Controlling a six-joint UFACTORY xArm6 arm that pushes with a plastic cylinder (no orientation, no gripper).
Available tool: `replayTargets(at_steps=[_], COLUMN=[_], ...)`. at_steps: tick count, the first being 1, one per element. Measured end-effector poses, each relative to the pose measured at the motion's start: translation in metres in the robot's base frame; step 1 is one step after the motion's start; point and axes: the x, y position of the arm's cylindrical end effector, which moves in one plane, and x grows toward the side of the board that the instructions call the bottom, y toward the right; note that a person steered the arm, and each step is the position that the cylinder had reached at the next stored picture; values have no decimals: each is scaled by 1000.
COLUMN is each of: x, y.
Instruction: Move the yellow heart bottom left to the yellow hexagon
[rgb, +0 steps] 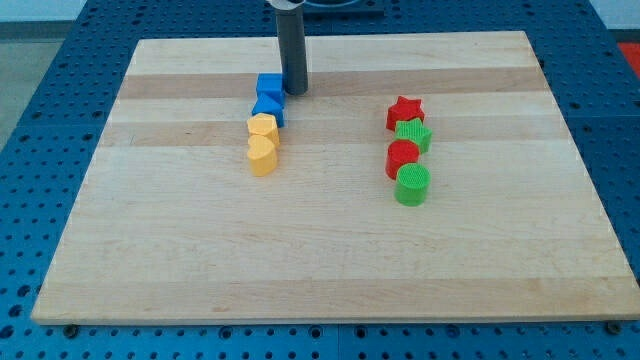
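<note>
Two blue blocks (268, 97), yellow hexagon (263, 127), yellow heart (262, 155), red star (405, 112), green star (413, 134), pale striped wooden board (330, 250).

Left column: yellow heart (262, 157) is touched above by yellow hexagon (263, 127), with the blue blocks (269, 97) further up.
Right column: red star (405, 110) down to green cylinder (412, 185), well apart.
Open worktop (150, 250): found left of and below the heart.

One camera looked down at a slant from the wooden board's (330, 270) near edge, close enough to fill the frame.
</note>
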Motion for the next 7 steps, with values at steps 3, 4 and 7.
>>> replayTargets(at_steps=[3,4,7], x=[44,122,157], y=[44,28,-19])
